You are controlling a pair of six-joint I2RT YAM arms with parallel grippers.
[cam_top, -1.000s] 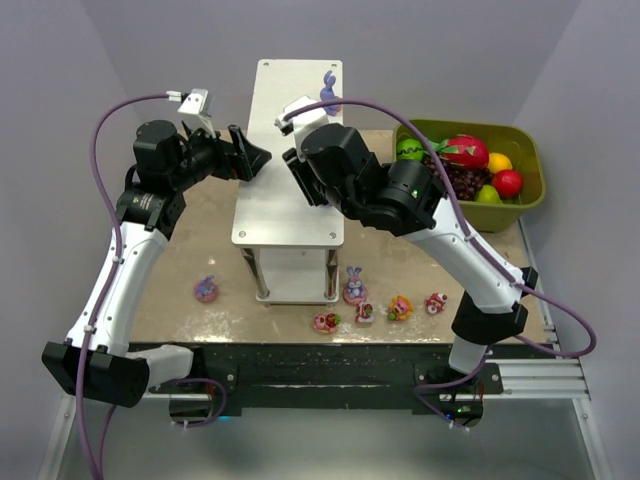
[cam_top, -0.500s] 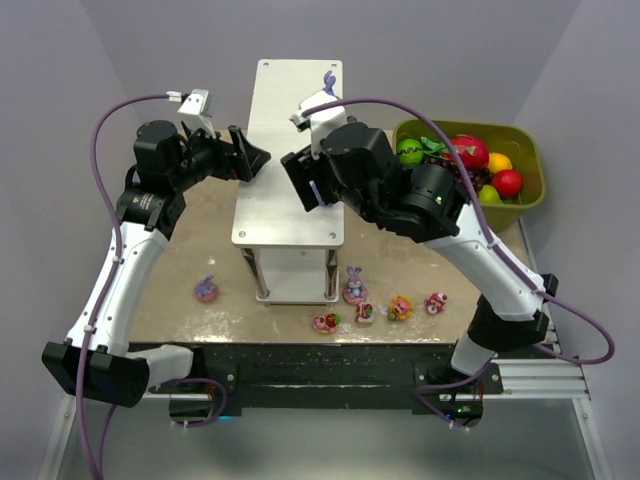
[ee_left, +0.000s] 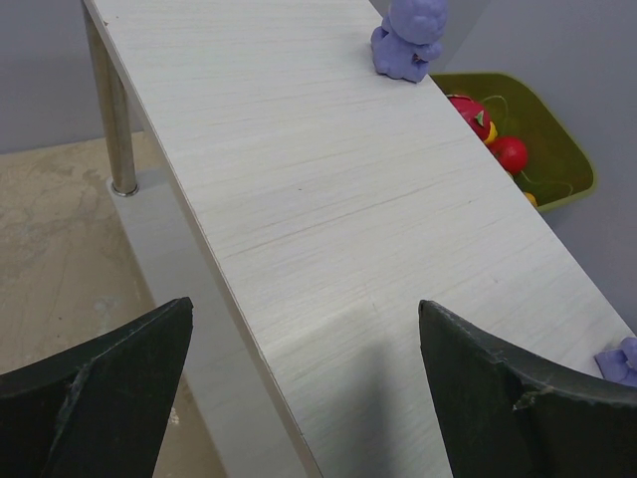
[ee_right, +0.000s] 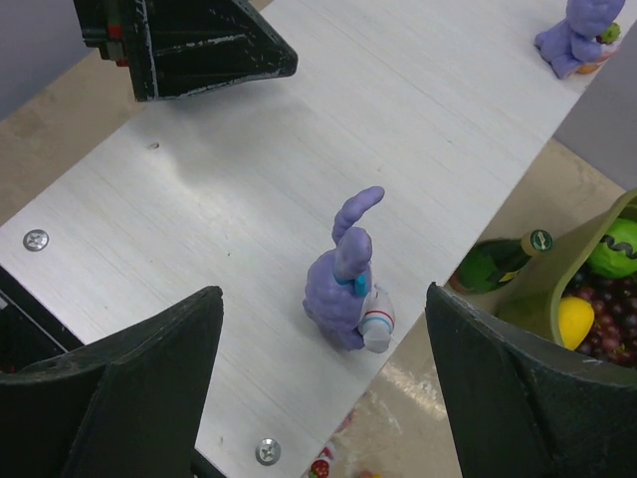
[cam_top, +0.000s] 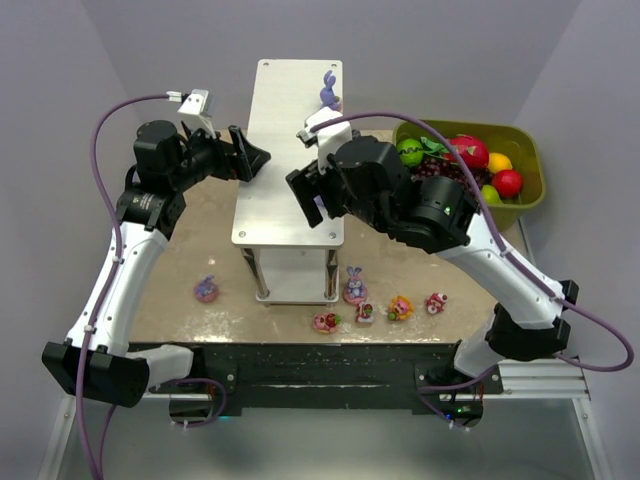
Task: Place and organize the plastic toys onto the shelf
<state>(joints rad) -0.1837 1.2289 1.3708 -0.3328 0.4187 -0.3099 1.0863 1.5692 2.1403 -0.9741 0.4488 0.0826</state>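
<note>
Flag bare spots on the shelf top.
Free on the shelf: the left strip from the near-left corner screw up to the left end effector, and the far-left end beyond it. Crowded: right edge, one bunny below the open right end effector, another bunny at the far end.

One bunny (cam_top: 328,92) is standing at the far end of the shelf (cam_top: 285,130), another bunny (ee_right: 350,279) near its front right corner. Small toys (cam_top: 400,307) are lying on the table (cam_top: 190,230) before the shelf. A bin (cam_top: 534,150) is sitting on the right.
</note>
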